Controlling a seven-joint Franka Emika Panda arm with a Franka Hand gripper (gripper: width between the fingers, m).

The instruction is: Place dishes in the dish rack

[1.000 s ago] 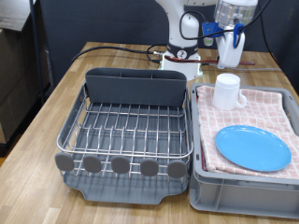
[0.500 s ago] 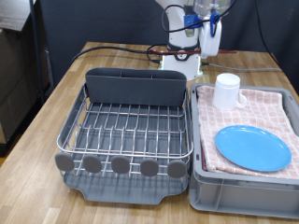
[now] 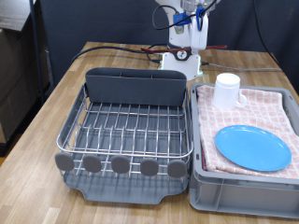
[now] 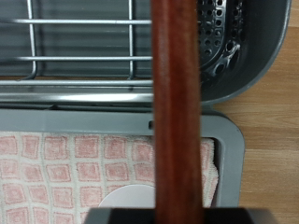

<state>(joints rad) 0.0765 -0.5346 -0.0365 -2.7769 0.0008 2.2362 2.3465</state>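
Claw clamped on the wooden spoon, now shifted from above the mug slightly toward the dish rack caddy. Mug and blue plate remain on the checked cloth in the crate beside the rack.

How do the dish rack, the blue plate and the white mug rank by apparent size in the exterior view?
1. dish rack, clearly largest.
2. blue plate.
3. white mug, smallest, though it stands farther from the camera than the plate.
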